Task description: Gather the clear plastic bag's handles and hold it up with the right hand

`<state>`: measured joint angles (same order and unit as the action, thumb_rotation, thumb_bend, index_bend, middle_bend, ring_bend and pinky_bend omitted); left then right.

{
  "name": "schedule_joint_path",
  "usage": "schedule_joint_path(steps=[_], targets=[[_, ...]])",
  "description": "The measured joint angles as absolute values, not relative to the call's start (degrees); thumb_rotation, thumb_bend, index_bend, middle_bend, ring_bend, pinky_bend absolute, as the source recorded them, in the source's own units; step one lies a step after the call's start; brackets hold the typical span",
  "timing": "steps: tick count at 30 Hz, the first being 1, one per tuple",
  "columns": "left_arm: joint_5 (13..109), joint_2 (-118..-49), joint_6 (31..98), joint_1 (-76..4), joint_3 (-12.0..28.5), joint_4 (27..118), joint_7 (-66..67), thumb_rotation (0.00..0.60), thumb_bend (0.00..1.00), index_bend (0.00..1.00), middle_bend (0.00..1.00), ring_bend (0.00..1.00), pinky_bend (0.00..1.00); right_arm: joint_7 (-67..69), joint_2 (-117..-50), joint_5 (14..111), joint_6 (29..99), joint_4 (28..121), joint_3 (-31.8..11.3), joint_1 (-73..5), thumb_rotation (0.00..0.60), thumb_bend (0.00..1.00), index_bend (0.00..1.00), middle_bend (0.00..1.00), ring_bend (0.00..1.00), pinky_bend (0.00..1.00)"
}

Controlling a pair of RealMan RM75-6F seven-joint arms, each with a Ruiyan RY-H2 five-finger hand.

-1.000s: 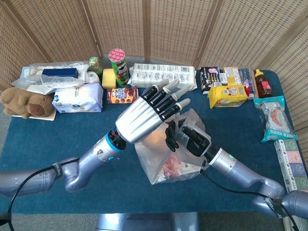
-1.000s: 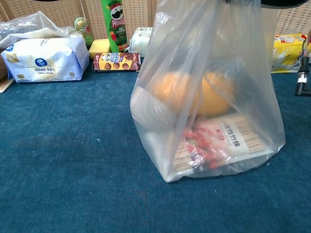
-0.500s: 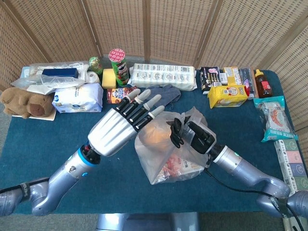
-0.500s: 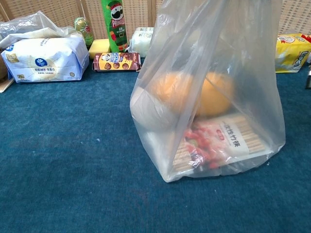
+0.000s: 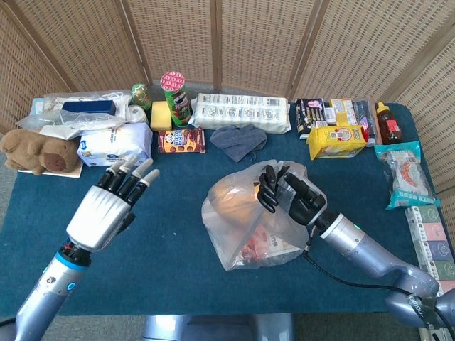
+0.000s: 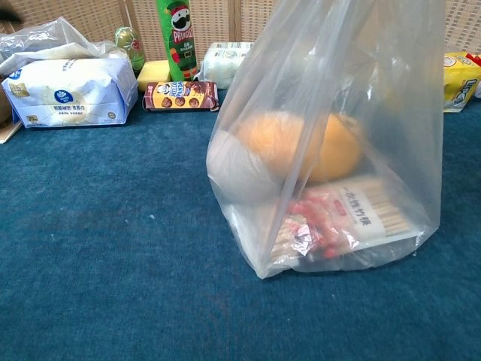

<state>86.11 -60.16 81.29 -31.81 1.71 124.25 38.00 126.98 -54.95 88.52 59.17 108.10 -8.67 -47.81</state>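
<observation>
The clear plastic bag (image 5: 249, 224) stands on the blue table with an orange round item and a packet of sticks inside; the chest view shows the bag (image 6: 338, 135) drawn up tall, its bottom still on the cloth. My right hand (image 5: 288, 195) grips the gathered handles at the bag's top. My left hand (image 5: 106, 209) hangs open in the air well left of the bag, fingers spread, holding nothing. Neither hand appears in the chest view.
Along the table's back lie a teddy bear (image 5: 32, 153), a white tissue pack (image 5: 114, 145), a Pringles can (image 5: 175, 96), a cookie box (image 5: 180, 140), a grey cloth (image 5: 238, 137) and a yellow box (image 5: 335, 141). Snack packs (image 5: 407, 174) sit at the right edge.
My left hand has pulled away from the bag to the left and down, now clear of it. The right hand has drawn the handles higher and the bag stands taller.
</observation>
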Motion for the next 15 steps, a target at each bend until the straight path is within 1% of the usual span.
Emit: schedule_joint_path(steps=[2,5,8,15], targets=[[86.02,-59.95,81.47,-29.49,-0.79,124.34,38.21,0.600,0.09,0.06,0.09,0.00,0.16,128.22,-53.85,87.60,58.58,109.53,-9.46,-47.73,0.471,0.22,0.60,0.69,0.75,0.77],[86.33,-60.29,82.34,-26.21,-3.32,123.81,38.24,0.600,0.09,0.06,0.09,0.00,0.16,130.44,-52.38,86.61,57.78,111.17,-10.70,-47.63,0.494,0.22,0.60,0.69,0.75,0.79],[86.98,-61.38,83.48,-23.32,-4.84,121.96,37.69,0.600,0.09,0.06,0.09,0.00,0.16,132.40,-50.75,86.25,57.43,112.37,-12.05,-47.39,0.506,0.22,0.60,0.69,0.75,0.79],[87.35,-64.17,84.96,-18.03,-7.35,118.04,33.40,0.600,0.09,0.06,0.09,0.00,0.16,138.37,-48.18,86.19,58.42,113.48,-15.12,-46.64,0.511,0.22,0.60,0.69,0.74,0.79]])
